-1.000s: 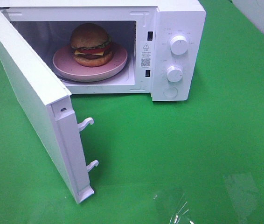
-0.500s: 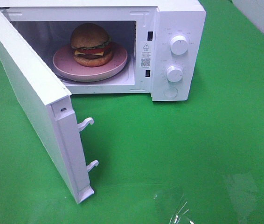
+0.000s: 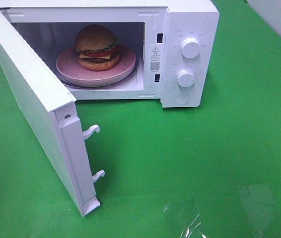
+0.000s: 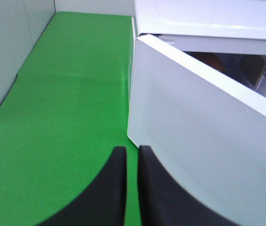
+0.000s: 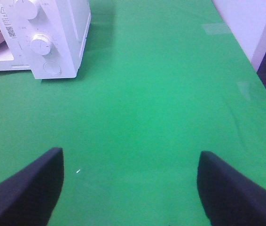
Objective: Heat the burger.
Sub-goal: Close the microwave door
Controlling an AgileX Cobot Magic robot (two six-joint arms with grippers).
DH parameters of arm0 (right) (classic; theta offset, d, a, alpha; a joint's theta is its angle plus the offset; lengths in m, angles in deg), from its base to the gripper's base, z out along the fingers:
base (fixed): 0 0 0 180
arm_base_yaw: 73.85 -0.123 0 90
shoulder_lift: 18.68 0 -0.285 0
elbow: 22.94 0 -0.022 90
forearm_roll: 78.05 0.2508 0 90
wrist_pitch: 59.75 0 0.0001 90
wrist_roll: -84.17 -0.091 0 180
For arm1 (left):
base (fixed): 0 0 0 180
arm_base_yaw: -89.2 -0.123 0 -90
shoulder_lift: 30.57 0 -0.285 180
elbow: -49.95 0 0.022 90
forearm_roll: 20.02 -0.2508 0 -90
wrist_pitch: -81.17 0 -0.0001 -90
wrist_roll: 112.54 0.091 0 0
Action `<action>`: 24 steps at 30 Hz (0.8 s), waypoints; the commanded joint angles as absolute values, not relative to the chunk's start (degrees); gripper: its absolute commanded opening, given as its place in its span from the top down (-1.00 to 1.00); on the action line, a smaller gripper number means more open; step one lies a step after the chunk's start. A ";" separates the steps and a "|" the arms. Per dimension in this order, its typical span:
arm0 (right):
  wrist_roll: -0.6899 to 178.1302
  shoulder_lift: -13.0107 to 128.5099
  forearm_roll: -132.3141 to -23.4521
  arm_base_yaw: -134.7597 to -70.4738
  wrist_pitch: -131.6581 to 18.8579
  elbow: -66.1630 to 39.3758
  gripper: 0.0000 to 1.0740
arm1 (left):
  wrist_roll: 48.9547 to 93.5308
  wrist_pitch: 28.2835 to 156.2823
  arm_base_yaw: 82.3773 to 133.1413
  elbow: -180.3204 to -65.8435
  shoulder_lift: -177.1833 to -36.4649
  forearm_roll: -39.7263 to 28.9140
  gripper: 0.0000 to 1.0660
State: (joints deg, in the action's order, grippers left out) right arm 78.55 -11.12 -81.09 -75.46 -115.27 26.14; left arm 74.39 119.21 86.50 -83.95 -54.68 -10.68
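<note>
Item: burger [image 3: 97, 47], golden bun, tomato, cheese, lettuce, patty. It sits on a pink plate [image 3: 68, 69] inside the cavity of a white microwave [image 3: 190, 20], beyond the open door [image 3: 26, 94] as reckoned from the left claw.

Left claw [image 4: 132, 149]: clenched to a thin slit, nothing between the fingers. The door's outer face stands just ahead of its tips; contact cannot be told.

Right claw [image 5: 130, 155]: spread wide, empty, over bare green cloth [image 3: 205, 158]. The 2 knobs, upper [image 3: 190, 47] and lower [image 3: 185, 78], lie well ahead of it, toward the other arm's side.

Step in hand, as judged: shutting the door with the closed left claw.

Handling notes:
- Press on the outer face close to the free edge, far from the hinge, where least force is needed.
- Follow the door's arc rather than pushing straight, so the tips do not skid off the smooth panel.
- Carry on until both latch hooks, 1 upper [image 3: 92, 131] and 1 lower [image 3: 98, 175], seat in the frame slots.
- Keep the push gentle; the oven could slide on the cloth.
- Right claw is best placed for the knobs afterwards.

Change against the high view 1 second back: none found. Door angle, burger and plate match; neither arm shows in either.
</note>
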 commanded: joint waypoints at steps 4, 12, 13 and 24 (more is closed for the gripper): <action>79.24 -12.55 -80.69 -75.34 -114.70 26.26 -0.41 | 74.34 115.09 86.33 -83.95 -56.92 -9.99 1.00; 79.24 -12.55 -80.69 -75.34 -114.70 26.26 -0.41 | 74.34 105.40 86.33 -78.96 -62.25 -8.84 1.00; 79.24 -12.55 -80.69 -75.34 -114.70 26.26 -0.41 | 74.34 100.93 86.33 -77.25 -63.39 -8.73 1.00; 79.24 -12.55 -80.69 -75.34 -114.70 26.26 -0.41 | 74.28 88.79 86.33 -73.64 -68.32 -3.86 1.00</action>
